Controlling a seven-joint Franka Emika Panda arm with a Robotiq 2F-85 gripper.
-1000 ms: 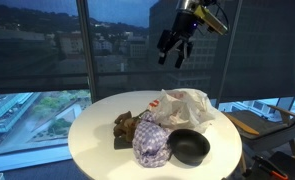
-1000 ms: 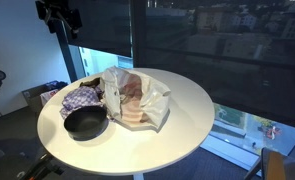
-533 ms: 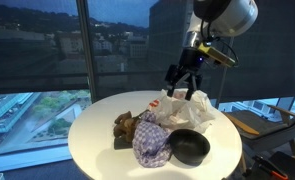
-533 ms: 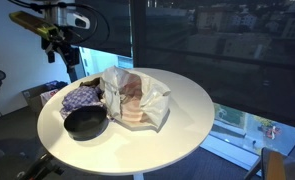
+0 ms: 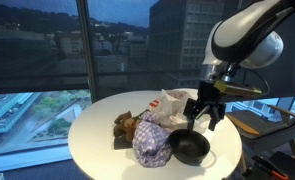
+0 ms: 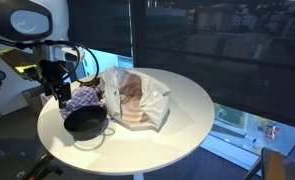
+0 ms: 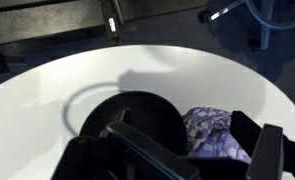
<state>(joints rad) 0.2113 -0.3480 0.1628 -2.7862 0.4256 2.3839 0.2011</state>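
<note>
My gripper [image 5: 201,117] is open and empty and hangs just above a black bowl [image 5: 190,147] on the round white table [image 5: 92,140]. In an exterior view the gripper [image 6: 62,94] is over the same bowl [image 6: 85,122]. A purple checked cloth [image 5: 150,143] lies bunched against the bowl. In the wrist view the bowl [image 7: 127,118] sits under the open fingers [image 7: 192,145], with the cloth [image 7: 215,135] between them at the right.
A crumpled white plastic bag [image 5: 185,105] with contents lies behind the bowl, also seen in an exterior view [image 6: 134,97]. A small brown object [image 5: 125,126] lies beside the cloth. Windows surround the table. A chair [image 5: 259,120] stands past the table edge.
The arm has come down from high above the table to just over the black bowl. Objects on the table have not moved.
</note>
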